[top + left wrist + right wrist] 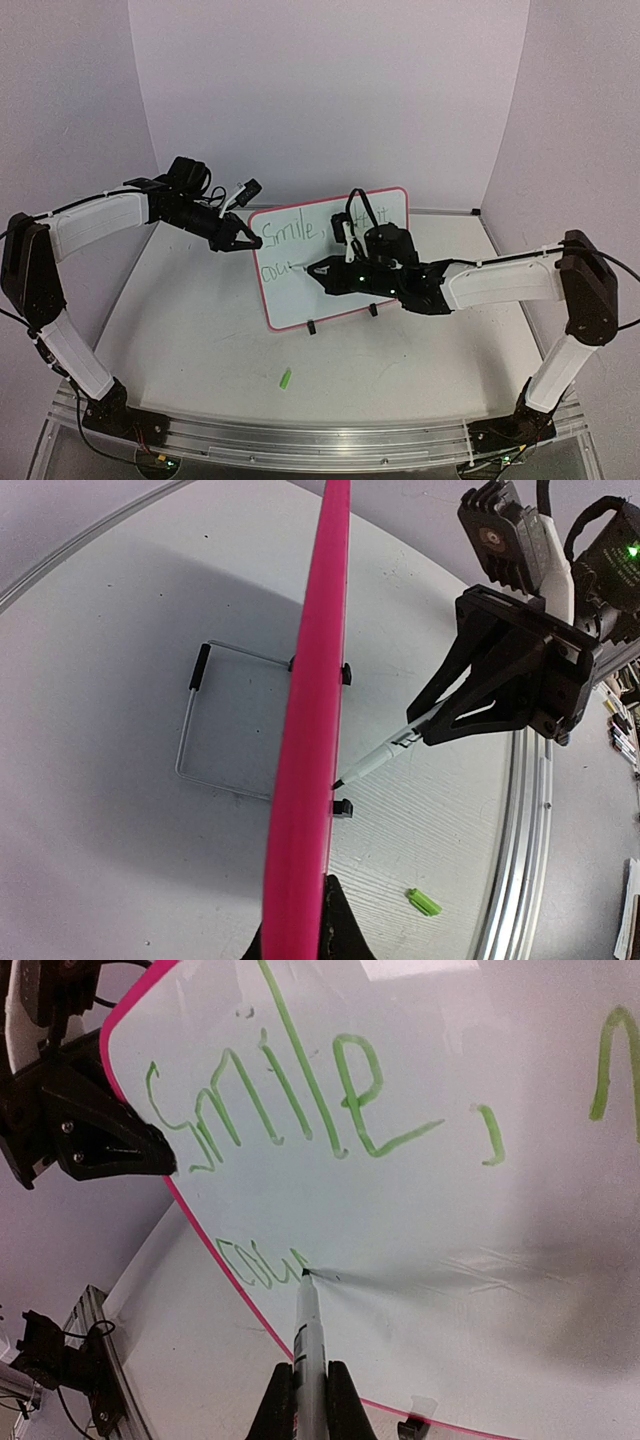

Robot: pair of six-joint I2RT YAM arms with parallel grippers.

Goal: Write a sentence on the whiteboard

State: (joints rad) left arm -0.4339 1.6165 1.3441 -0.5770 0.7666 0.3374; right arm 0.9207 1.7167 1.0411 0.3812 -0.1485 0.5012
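The whiteboard (pixel 300 300) stands tilted on the table, with a pink rim and black clip feet (pixel 312 327). The green sentence reads "Smile," (pixel 290 234) on the top line, and my right arm hides the words after it. The second line shows "cou" (pixel 255 1265). My left gripper (pixel 244 242) is shut on the board's upper left rim (pixel 300 780). My right gripper (pixel 320 268) is shut on a marker (pixel 306 1332). The marker tip touches the board just right of "cou". From the left wrist view the marker (pixel 380 760) meets the board's face.
A green marker cap (pixel 286 379) lies on the table in front of the board; it also shows in the left wrist view (pixel 424 902). A wire stand (pixel 190 730) props the board from behind. A metal rail (pixel 300 440) runs along the near edge.
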